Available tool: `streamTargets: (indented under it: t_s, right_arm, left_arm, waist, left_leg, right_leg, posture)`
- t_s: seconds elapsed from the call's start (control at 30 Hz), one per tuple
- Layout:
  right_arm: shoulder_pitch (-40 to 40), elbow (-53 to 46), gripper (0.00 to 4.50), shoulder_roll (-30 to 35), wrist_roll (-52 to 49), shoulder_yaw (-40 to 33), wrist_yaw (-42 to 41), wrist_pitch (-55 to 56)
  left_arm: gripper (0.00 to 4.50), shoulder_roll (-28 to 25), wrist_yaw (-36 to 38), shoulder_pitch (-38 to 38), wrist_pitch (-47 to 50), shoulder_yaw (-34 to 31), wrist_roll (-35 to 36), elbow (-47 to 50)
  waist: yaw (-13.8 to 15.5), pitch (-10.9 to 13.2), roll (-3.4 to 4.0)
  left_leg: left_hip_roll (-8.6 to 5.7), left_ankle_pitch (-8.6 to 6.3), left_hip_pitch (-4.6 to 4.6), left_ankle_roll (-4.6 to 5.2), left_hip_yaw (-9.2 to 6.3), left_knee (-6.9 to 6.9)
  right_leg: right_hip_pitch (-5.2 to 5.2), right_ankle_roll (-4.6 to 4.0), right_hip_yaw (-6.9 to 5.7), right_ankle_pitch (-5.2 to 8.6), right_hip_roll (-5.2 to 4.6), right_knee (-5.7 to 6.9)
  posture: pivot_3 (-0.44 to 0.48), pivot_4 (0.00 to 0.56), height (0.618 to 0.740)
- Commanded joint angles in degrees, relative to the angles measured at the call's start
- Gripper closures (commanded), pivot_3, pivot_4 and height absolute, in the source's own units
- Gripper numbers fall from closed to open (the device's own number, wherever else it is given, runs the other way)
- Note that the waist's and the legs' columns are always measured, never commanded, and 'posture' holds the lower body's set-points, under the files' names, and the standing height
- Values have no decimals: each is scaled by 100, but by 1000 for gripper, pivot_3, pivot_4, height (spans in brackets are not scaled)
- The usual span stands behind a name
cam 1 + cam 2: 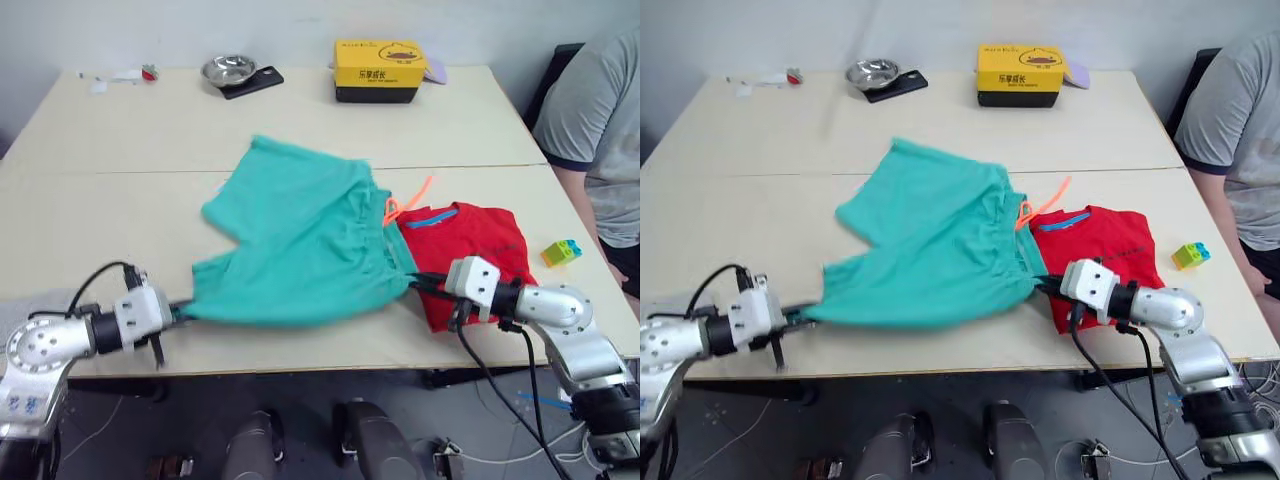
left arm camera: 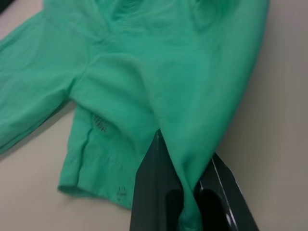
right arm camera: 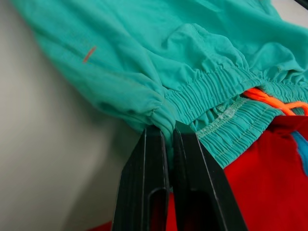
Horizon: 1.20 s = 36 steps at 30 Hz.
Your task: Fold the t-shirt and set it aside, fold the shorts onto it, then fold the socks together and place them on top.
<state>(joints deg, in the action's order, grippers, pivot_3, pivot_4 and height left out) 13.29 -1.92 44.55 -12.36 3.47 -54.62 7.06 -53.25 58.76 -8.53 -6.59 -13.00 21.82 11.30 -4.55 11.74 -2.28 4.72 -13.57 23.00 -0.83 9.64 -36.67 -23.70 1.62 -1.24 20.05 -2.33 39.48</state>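
Folding shorts (image 1: 300, 240): left gripper (image 2: 185, 192) pinching hem, right gripper (image 3: 171, 144) pinching waistband; next, carry onto t-shirt (image 1: 475, 240).

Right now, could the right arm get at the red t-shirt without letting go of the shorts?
Probably not. The right tool is shut on the waistband of the shorts, right above the t-shirt. The shirt lies close beneath, but with the fingers occupied it couldn't grasp it.
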Motion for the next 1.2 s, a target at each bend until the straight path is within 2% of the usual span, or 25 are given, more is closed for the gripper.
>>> streamTargets:
  t_s: [0.03,0.1,0.17,0.23,0.27,0.43,0.6,0.77,0.97,1.1,1.2]
  right_arm:
    - [-172,-280,4500,338,-218,-579,-119,-124]
    - [-302,-302,4500,425,-247,-656,-218,-148]
    - [-480,-290,4500,537,-253,-691,-401,-93]
    - [-680,-317,4500,654,-307,-706,-638,-82]
    - [-786,-359,4500,701,-356,-715,-756,-85]
    - [-1430,-790,4500,1039,-903,-709,-1484,-594]
    - [-1710,-1096,4500,1266,-1180,-743,-1782,-1078]
    - [-1144,-1039,4500,1100,-1550,-870,-1474,-1951]
    - [-359,-1002,4500,890,-2177,-970,-1154,-3144]
    - [402,-843,4500,540,-2441,-955,-672,-3906]
    - [833,-763,4500,167,-2489,-948,-243,-4262]
  left_arm:
    - [4438,-387,447,-479,909,-452,743,849]
    - [4438,-532,563,-610,1425,-553,1067,1063]
    - [4438,-725,722,-722,2013,-575,1334,1254]
    - [4438,-923,927,-881,2496,-580,1492,1410]
    - [4438,-1020,1051,-991,2641,-595,1511,1461]
    - [4438,-1324,1433,-1293,3160,-674,1460,1562]
    - [4438,-1485,1744,-986,3591,-657,1647,1469]
    - [4438,-1291,1799,731,3823,-150,1783,514]
    - [4438,-892,2136,3073,3661,768,1219,-1159]
    - [4438,-340,2399,4861,3282,1319,592,-2966]
    - [4438,162,2502,5921,2791,1406,242,-4400]
  waist:
    - [17,-3,1]
    - [22,-14,22]
    - [21,-20,15]
    - [20,-24,10]
    - [15,-24,10]
    - [12,-24,10]
    - [9,-23,6]
    - [17,-23,7]
    - [38,-23,6]
    - [78,-23,1]
    - [120,-24,1]
  left_leg:
    - [-3,7,-37,1,0,30]
    - [-6,11,-96,-6,-17,70]
    - [-5,11,-103,-7,-53,88]
    - [-5,14,-91,-1,-54,112]
    - [-6,23,-90,18,-52,116]
    - [-3,5,-84,-20,-51,121]
    - [-2,-5,-84,-22,-53,121]
    - [-4,-17,-87,-6,-52,111]
    - [-4,3,-83,4,-52,109]
    - [-4,16,-67,25,-48,103]
    - [5,22,-54,-12,-43,77]
  right_leg:
    - [31,-11,-3,-7,-1,-20]
    - [97,-65,-13,0,2,-88]
    - [127,-83,-24,-3,15,-131]
    - [124,-30,-30,-32,18,-143]
    - [121,-22,-30,-37,17,-142]
    - [112,-3,-20,-2,31,-142]
    - [113,-2,-13,9,35,-146]
    - [116,-17,-12,-7,32,-149]
    - [113,-24,-16,-37,28,-152]
    - [97,-16,-16,-42,34,-138]
    - [80,-10,1,-37,57,-120]
  posture:
    - [0,150,740]
    - [0,150,740]
    - [0,150,740]
    - [0,150,740]
    - [0,150,740]
    - [0,150,740]
    - [0,150,740]
    - [0,150,740]
    - [0,150,740]
    - [0,150,740]
    - [0,150,740]
